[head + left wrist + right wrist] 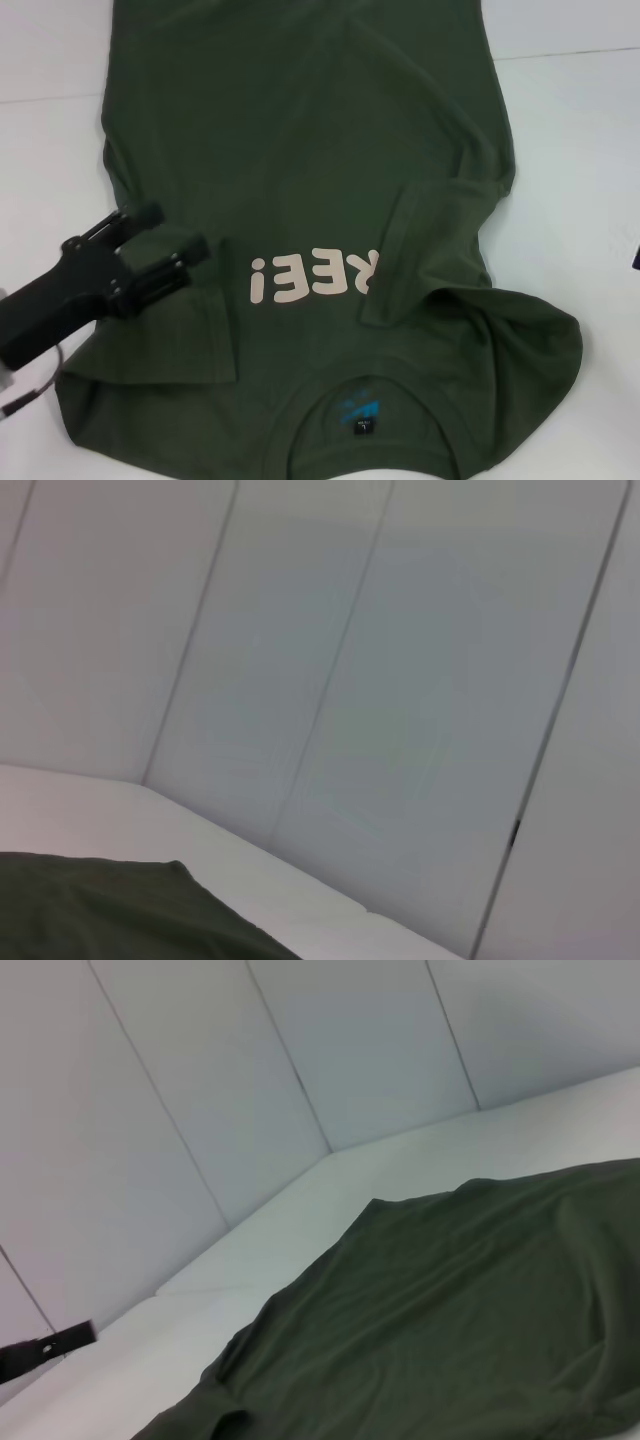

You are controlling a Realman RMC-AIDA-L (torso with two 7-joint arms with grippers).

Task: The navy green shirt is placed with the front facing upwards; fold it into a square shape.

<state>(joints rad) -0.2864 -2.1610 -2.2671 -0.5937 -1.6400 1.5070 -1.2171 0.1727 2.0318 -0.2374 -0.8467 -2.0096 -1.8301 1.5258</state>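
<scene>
Near the worktop's left front corner, the left end effector, released, hovers over the shirt's folded sleeve; next, the hem.

The left arm's black two-fingered metal claw enters the head view from about 8 o'clock and points toward 2 o'clock. Its two dark fingers are spread apart with a clear gap between them and nothing held. The bulky black wrist housing behind it runs down to the picture's lower left edge, with a thin cable hanging beneath. The right arm's claw just shows as a dark tip at the head view's right edge.
</scene>
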